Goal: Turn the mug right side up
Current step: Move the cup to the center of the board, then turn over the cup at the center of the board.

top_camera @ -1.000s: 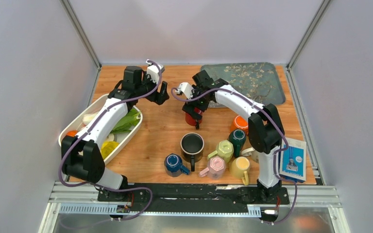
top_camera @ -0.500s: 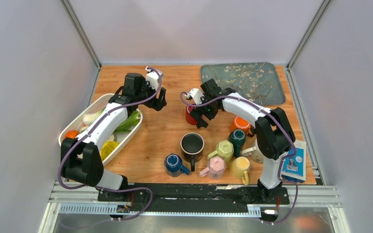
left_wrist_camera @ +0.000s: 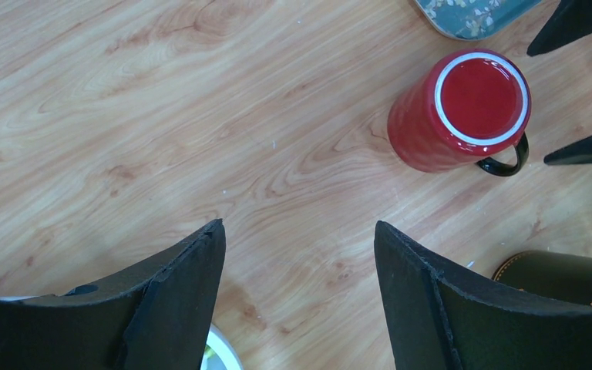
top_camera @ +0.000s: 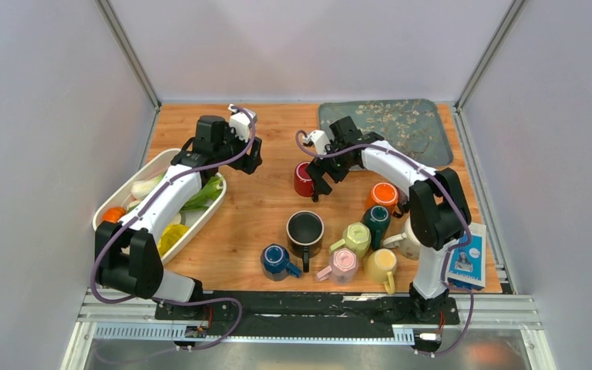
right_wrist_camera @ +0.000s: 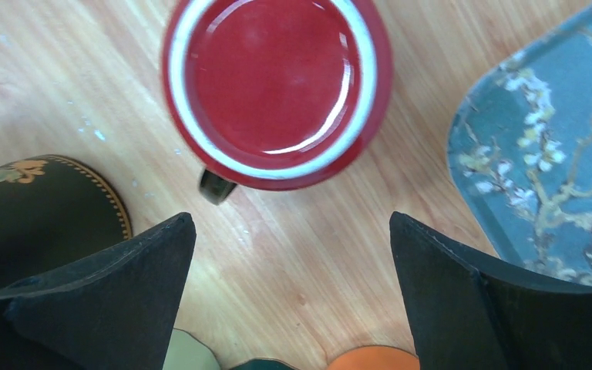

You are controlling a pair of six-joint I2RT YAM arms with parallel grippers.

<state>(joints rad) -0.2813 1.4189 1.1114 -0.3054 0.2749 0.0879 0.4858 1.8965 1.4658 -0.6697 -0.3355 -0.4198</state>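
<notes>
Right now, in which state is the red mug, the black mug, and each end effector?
Red mug: standing free, apparently upside down, its flat base with a white ring facing up.
Black mug: upright, mouth up.
Left end effector: open, holding nothing.
Right end effector: open above the red mug, not gripping it.

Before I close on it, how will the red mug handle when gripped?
The red mug looks glazed and glossy, so probably rigid and slippery. It stands on end, likely stable unless pushed high. Its handle should limit rolling.
</notes>
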